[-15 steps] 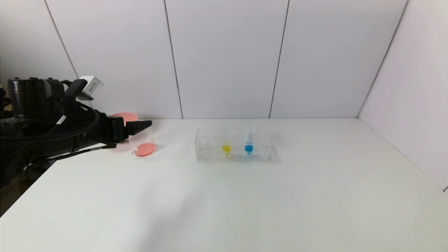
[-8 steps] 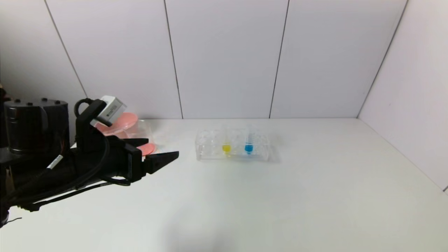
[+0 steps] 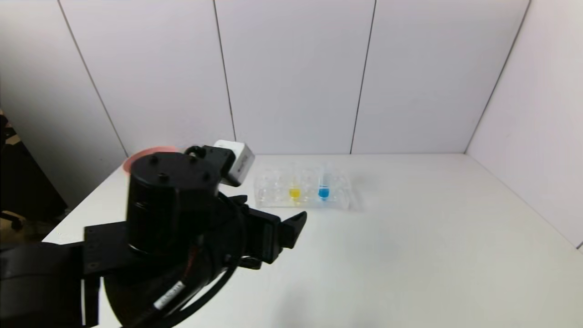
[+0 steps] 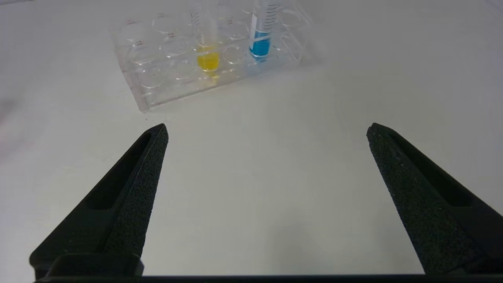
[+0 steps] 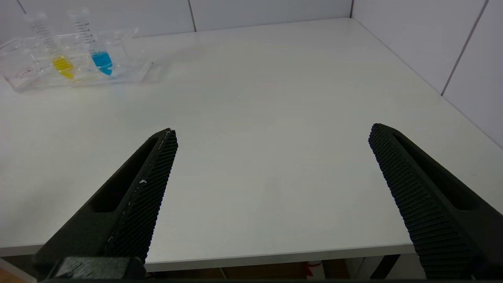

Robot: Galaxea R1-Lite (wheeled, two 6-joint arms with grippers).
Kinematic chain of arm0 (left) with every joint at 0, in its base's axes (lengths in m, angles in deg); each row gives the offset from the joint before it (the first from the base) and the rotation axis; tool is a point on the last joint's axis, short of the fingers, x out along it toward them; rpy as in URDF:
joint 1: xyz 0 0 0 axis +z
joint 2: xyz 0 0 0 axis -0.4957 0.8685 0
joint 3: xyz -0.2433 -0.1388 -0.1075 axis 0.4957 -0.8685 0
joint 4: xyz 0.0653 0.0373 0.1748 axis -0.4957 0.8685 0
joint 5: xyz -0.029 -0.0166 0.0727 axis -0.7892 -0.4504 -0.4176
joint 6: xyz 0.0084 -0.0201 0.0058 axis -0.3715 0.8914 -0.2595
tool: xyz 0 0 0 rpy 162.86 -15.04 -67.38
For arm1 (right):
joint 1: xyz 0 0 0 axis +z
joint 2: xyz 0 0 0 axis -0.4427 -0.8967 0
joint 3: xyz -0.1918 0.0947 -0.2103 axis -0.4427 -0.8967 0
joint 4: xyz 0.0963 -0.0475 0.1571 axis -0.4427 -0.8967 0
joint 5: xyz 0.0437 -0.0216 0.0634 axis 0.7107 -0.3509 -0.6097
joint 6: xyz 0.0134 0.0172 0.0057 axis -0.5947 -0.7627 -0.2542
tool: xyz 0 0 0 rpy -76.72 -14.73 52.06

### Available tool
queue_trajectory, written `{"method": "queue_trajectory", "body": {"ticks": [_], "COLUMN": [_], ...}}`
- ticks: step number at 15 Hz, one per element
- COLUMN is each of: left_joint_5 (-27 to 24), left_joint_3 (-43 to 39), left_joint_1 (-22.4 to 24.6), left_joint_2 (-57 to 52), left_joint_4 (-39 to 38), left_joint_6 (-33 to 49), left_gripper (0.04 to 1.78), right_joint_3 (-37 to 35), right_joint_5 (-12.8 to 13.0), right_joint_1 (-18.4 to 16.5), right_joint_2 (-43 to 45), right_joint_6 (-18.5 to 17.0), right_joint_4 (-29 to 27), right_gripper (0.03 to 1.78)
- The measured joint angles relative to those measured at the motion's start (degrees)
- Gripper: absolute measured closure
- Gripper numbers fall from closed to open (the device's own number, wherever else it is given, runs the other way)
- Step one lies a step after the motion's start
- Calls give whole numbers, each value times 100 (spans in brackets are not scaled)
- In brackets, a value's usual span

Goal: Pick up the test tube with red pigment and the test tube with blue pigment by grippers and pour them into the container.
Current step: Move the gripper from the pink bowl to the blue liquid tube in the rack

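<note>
Head view: left gripper nearing the rack

Head view is showing the left gripper [image 3: 291,221] hanging near the rack [image 3: 273,200], its jaws spread wide with nothing between them. The blue tube [image 4: 260,33] is standing upright in the rack beside a yellow tube [image 4: 207,47]; no red tube or beaker is showing. The right gripper [image 5: 271,135] is idling at the table [image 3: 410,255] edge, also released. Centring on the blue tube and clearing its yellow neighbour before closing looks wise.

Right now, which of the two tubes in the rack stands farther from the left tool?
The test tube with blue pigment; the yellow tube stands between it and the left tool.
</note>
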Motion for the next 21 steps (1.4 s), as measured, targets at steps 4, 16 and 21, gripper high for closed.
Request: {"method": "queue_trajectory", "body": {"ticks": [4, 16, 21], "left_joint_5": [1527, 3160, 3211], "left_joint_3": [1154, 3903, 4756], "left_joint_1": [-579, -965, -610], "left_joint_2": [1285, 3956, 4469], "left_joint_4": [6, 279, 328], "left_joint_6": [211, 411, 149], "left_gripper": [6, 6, 6], "right_joint_3": [0, 0, 0], "right_joint_5": [0, -2, 0], "right_joint_1": [0, 2, 0], "right_joint_2": [0, 0, 0], "right_joint_6": [-2, 0, -2], "right_joint_4": [0, 0, 0], "right_gripper": [4, 4, 4]}}
